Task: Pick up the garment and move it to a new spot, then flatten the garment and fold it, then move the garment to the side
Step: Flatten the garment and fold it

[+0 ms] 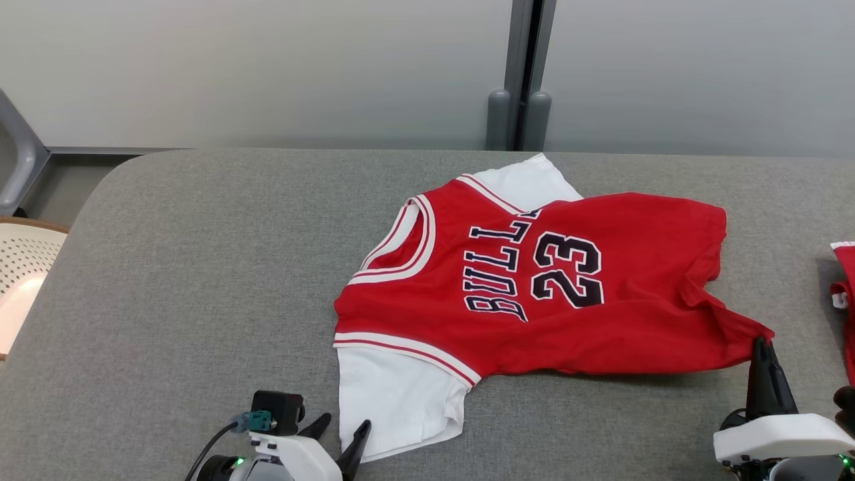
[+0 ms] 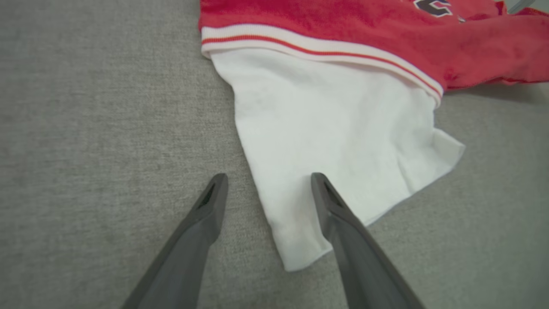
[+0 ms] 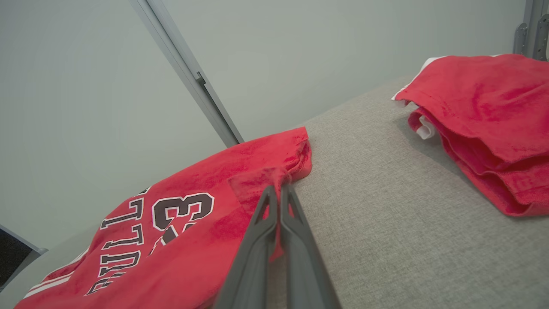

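The garment (image 1: 534,280) is a red basketball jersey with white sleeves and "BULLS 23" lettering, spread on the grey table with its hem toward the right. My right gripper (image 1: 761,344) is shut on the near hem corner; the right wrist view shows red cloth (image 3: 266,180) pinched between its closed fingers. My left gripper (image 1: 344,427) stands open at the near white sleeve (image 2: 334,128). In the left wrist view one fingertip (image 2: 319,180) lies over the sleeve and the other (image 2: 218,182) over bare table, so the sleeve's edge runs between them.
A second red cloth (image 3: 484,116) lies folded at the table's right edge (image 1: 845,287). The grey table (image 1: 200,267) stretches bare to the left. A pale perforated chair (image 1: 20,267) stands past the left edge. A wall with a grey post (image 1: 524,73) rises behind.
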